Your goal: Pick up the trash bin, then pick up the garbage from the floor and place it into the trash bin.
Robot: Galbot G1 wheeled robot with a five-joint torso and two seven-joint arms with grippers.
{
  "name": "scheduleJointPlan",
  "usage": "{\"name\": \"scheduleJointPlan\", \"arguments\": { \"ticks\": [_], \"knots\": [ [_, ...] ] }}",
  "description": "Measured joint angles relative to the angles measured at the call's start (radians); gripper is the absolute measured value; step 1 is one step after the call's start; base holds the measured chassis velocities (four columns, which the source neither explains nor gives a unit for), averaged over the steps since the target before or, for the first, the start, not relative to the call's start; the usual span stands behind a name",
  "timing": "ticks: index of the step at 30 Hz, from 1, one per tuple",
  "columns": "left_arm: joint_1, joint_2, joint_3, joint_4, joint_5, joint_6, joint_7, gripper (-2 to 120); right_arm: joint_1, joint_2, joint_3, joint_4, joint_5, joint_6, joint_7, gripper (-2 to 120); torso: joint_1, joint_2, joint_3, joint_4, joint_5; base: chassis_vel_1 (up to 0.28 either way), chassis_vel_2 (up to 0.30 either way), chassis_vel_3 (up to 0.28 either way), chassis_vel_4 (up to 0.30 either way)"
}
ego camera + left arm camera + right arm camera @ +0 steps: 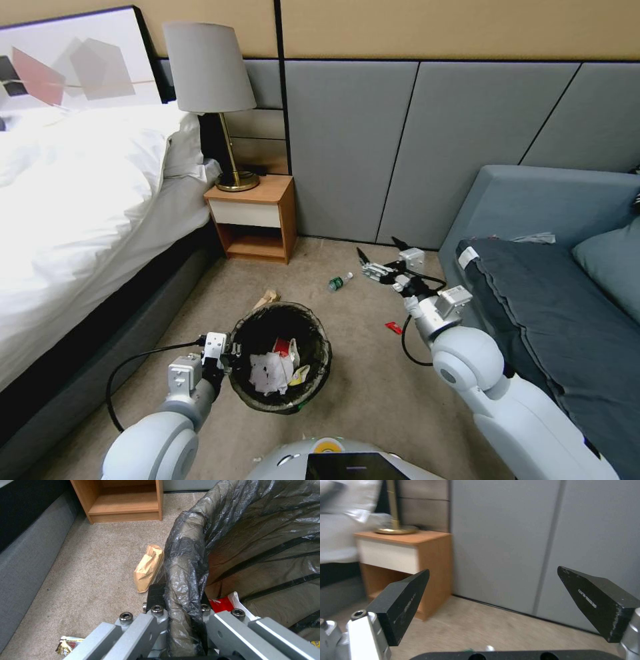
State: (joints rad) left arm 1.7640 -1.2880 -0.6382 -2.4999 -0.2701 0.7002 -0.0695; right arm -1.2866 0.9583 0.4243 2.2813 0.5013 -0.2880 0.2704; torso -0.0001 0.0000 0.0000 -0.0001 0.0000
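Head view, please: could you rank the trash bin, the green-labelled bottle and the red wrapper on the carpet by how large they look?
1. trash bin, held at its rim by the left pincer
2. bottle
3. red wrapper

The bottle lies farther off, so its lead over the wrapper is unsure.

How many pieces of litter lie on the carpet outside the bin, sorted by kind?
Bottles: 1, small clear plastic bottle with green label
Paper scraps: 1, tan crumpled paper scrap
Wrappers: 2, flat red wrapper and crumpled gold-and-white wrapper
Total: 4
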Motion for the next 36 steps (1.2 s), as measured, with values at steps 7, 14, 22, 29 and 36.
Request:
{"name": "scheduleJointPlan", "arguments": {
  "ticks": [7, 14, 22, 29, 36],
  "knots": [
    [0.002, -0.004, 0.0, 0.0, 0.001, 0.0, 0.0, 1, -0.035, 0.021, 0.056, -0.017, -0.001, -0.001, -0.009, 100, 0.0, 0.0, 0.0, 0.0, 0.0, 0.0, 0.0, 0.0, 0.0],
    [0.007, -0.005, -0.001, 0.0, 0.001, -0.001, -0.001, 1, -0.053, 0.032, 0.081, -0.031, -0.001, -0.003, -0.021, 100, 0.0, 0.0, 0.0, 0.0, 0.0, 0.0, 0.0, 0.0, 0.0],
    [0.018, -0.001, -0.007, 0.0, 0.0, -0.001, -0.003, 1, -0.027, 0.041, 0.096, -0.152, 0.025, -0.02, -0.084, 100, 0.0, 0.0, 0.0, 0.0001, -0.0012, 0.0, 0.0, 0.0, 0.0],
    [0.018, 0.007, -0.008, 0.0, -0.015, 0.003, -0.012, 1, 0.059, 0.067, 0.054, -0.434, 0.095, -0.07, -0.122, 100, 0.0, 0.0, 0.0, -0.0001, -0.0006, 0.0, 0.0, 0.0, 0.0],
    [0.016, 0.013, -0.003, 0.0, -0.021, 0.005, -0.013, 1, 0.174, 0.129, -0.019, -0.691, 0.076, -0.053, -0.143, 100, 0.0, 0.0, 0.0, 0.0003, -0.0002, 0.0, 0.0, 0.0, 0.0]
  ]
}}
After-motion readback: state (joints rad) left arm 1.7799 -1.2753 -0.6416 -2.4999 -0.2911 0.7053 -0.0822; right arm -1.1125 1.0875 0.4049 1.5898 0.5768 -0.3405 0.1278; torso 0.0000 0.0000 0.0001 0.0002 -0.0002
